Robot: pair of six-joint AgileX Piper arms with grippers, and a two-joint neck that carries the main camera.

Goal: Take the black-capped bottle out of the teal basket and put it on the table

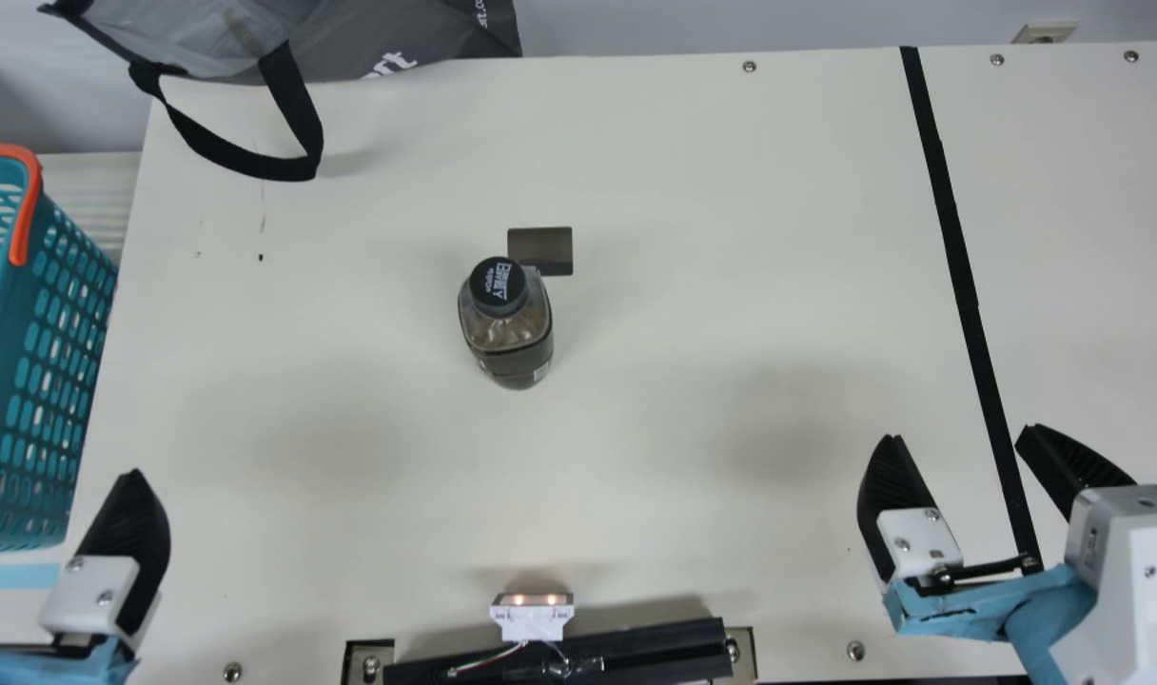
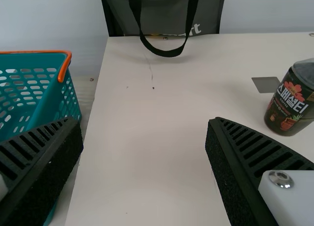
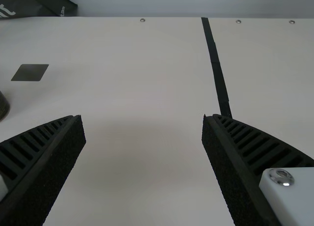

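Clear black-capped bottle: upright on the cream table, outside the basket, near the flat dark-grey rectangle.
Teal perforated basket with orange handles: beside the table's left edge.
Left black ribbed gripper: fingers wide apart, grasp empty.
Right black ribbed gripper: fingers wide apart, grasp empty.

Right arm: white housing, light-blue lower section, visible screws. Both grippers: black ribbed fingers, white mounts.
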